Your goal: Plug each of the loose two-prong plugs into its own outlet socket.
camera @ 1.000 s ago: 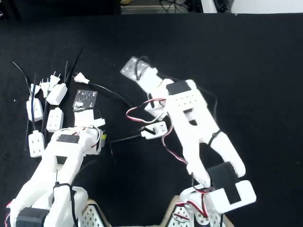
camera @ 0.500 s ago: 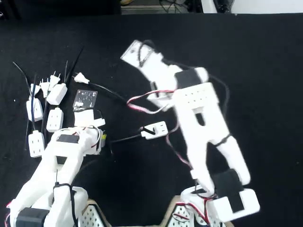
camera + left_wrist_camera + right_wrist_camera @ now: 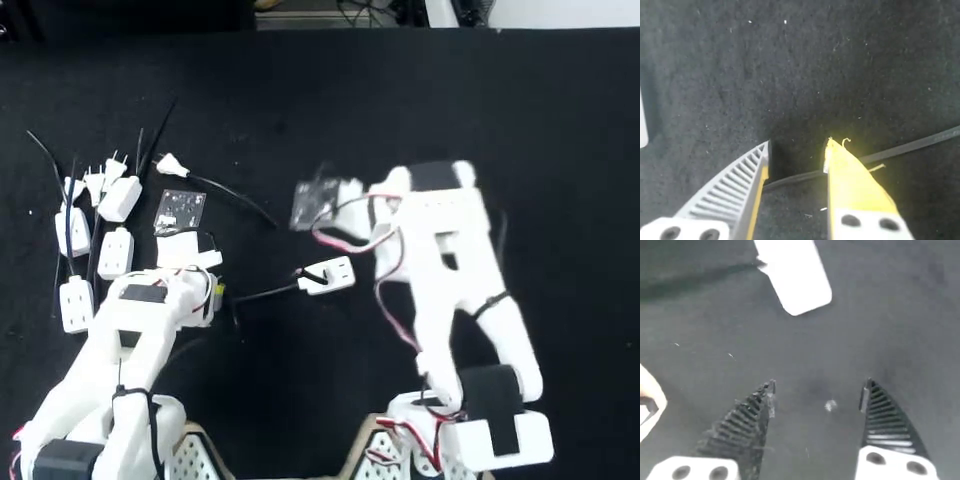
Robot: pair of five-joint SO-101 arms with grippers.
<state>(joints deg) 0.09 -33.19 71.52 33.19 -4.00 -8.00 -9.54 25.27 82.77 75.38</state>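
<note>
1. The right gripper [image 3: 817, 387] hangs wide open and empty over the black table [image 3: 560, 120]. In the high view, the white outlet socket [image 3: 328, 275] lies near, at its 8 o'clock.
2. The left gripper [image 3: 797, 150] is partly open, its jaws astride a black cable [image 3: 910, 146] without pinching it.
3. The loose plug [image 3: 172, 165] lies unplugged at the socket's 10 o'clock, well apart.
4. This looks like the fetching step. Next, one claw needs to close on the plug while the other steadies the socket, with prongs lined up to slots.
</note>
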